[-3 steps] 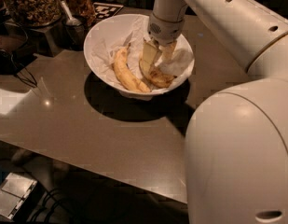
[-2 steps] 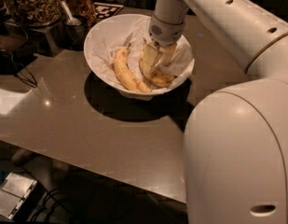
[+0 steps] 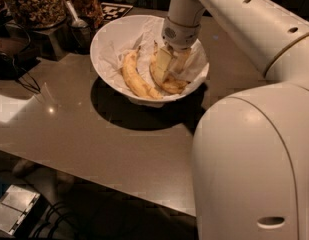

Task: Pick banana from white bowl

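Note:
The white bowl (image 3: 106,44), lined with crumpled white paper, stands at the back of the table. Two bananas lie in it. The banana (image 3: 170,85), curved and brown-speckled, lies on the right with its dark stem tip pointing up and back. A straighter, paler banana (image 3: 134,76) lies to its left. My gripper (image 3: 170,64) reaches down into the bowl from above. Its fingers (image 3: 162,64) are part open around the middle of the curved banana, whose lower end still rests on the paper. The gripper hides the banana's middle.
Jars of nuts and snacks (image 3: 34,4) and a metal scoop (image 3: 76,19) stand at the back left beside the bowl. A marker tag (image 3: 115,9) lies behind the bowl. My arm's large white body (image 3: 249,159) fills the right foreground. Cables hang at the left edge.
The gripper has stayed over the curved banana in the bowl, with only a slight shift. Both bananas lie about where they were.

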`<state>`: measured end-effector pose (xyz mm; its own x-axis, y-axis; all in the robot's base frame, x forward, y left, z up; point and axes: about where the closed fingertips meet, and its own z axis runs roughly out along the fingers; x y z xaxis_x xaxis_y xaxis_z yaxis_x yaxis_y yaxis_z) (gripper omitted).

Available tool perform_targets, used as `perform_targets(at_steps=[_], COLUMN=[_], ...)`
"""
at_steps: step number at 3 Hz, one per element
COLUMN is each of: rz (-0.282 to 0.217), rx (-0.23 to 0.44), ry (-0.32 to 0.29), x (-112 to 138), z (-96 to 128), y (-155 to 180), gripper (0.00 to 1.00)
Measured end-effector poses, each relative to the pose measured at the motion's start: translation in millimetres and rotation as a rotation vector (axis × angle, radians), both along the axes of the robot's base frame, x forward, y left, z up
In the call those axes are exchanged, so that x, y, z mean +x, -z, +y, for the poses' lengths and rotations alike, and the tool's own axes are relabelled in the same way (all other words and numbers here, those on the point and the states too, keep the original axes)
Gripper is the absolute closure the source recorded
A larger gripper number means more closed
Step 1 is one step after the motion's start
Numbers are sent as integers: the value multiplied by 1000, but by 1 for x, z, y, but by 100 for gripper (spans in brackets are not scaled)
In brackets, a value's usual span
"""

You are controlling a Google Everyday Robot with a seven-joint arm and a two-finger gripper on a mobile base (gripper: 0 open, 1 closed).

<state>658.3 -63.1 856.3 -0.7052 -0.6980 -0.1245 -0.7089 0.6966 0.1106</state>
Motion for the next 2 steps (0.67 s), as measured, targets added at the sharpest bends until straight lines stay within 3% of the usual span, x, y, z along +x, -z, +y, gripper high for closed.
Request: perform_targets(at_steps=[2], rz=[38], rx=[15], ry=[-2], x=[-4], z=[0], y=[5], gripper=[48])
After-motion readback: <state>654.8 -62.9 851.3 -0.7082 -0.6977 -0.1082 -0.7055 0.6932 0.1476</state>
